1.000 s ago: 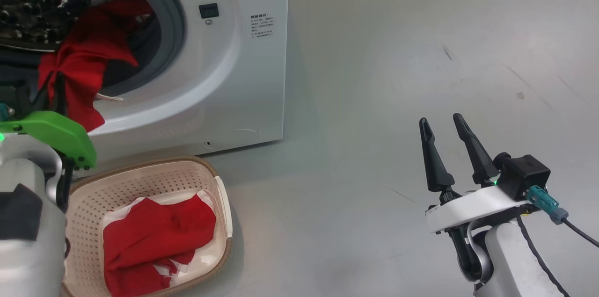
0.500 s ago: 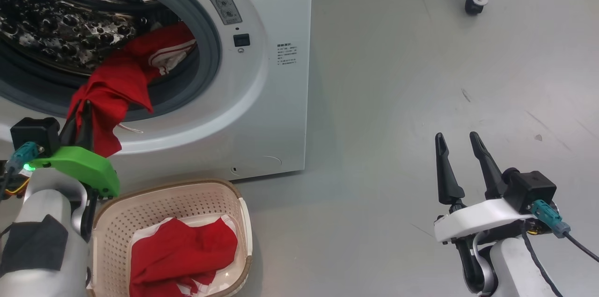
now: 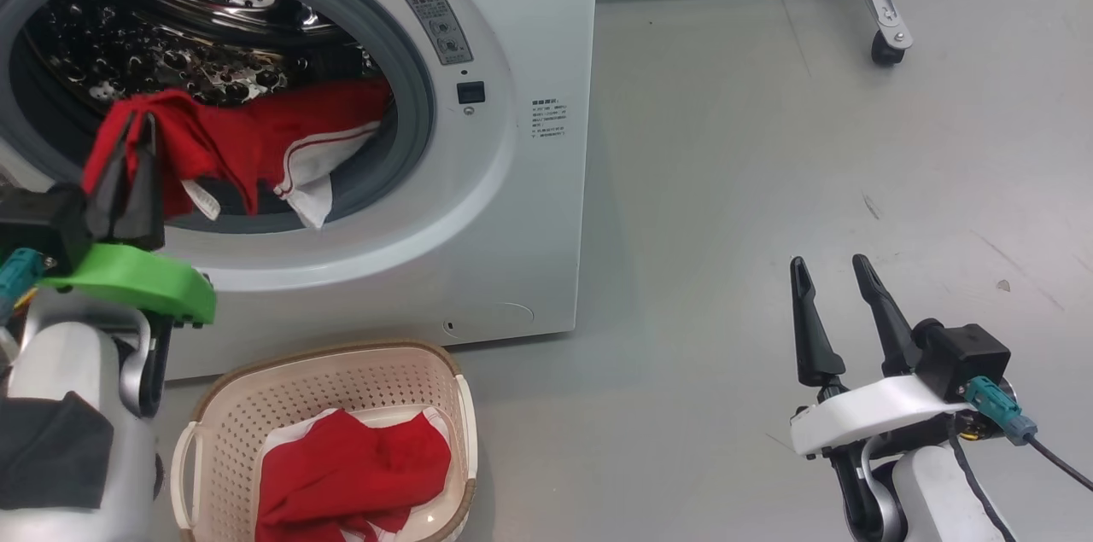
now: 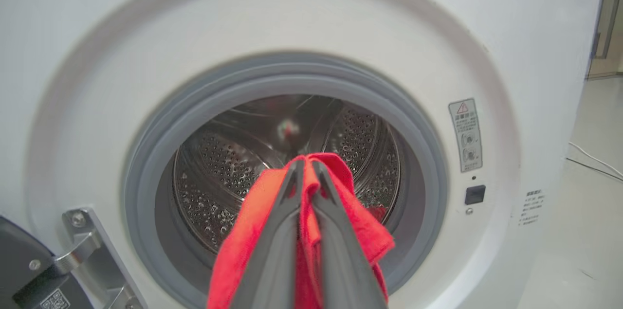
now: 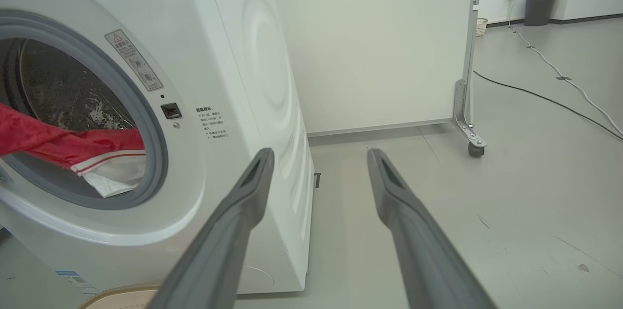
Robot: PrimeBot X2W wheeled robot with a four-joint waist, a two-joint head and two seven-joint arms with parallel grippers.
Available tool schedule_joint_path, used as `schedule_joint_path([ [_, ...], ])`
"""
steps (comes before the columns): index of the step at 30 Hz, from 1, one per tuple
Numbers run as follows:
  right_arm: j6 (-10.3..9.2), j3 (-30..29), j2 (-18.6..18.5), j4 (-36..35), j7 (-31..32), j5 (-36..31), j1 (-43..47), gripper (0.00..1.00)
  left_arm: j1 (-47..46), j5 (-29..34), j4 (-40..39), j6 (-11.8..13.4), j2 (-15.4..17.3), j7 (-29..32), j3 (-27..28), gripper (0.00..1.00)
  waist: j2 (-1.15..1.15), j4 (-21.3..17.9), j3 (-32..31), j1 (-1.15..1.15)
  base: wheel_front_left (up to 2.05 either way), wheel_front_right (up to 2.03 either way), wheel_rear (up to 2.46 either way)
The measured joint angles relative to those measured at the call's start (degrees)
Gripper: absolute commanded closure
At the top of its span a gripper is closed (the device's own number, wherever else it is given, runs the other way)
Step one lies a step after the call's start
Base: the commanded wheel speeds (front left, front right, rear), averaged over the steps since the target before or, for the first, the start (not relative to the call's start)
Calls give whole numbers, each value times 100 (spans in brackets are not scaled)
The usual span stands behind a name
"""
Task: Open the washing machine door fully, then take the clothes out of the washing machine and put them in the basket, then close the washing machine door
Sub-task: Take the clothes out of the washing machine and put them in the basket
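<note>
Some of the clothes (image 3: 350, 474) lay in the basket (image 3: 324, 347), while our left gripper (image 3: 141, 122) pinched a red garment (image 3: 248, 141) at the mouth of the washing machine (image 3: 529, 209) and our right gripper (image 3: 828, 262) hung spread; closing remained.

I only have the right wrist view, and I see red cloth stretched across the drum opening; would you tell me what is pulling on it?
Observer: The left gripper is shut on the clothes, pinching a red fold in front of the opening.
Operator: Thank you. Is anything in the basket yet?
Observer: Yes, the basket, on the floor in front of the washing machine, holds a crumpled red garment.
Operator: Does anything loose hang from the held piece?
Observer: A small white label dangles from it, just beside the fingers.
</note>
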Motion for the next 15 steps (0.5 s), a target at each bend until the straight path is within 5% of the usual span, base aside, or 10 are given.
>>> schedule_joint_path([
  [15,2,16,-1,-9,0,-9,53,0,446,-108,-1940,0,-326,-12,302,100,0,-30,-20,0,0,0,0],
])
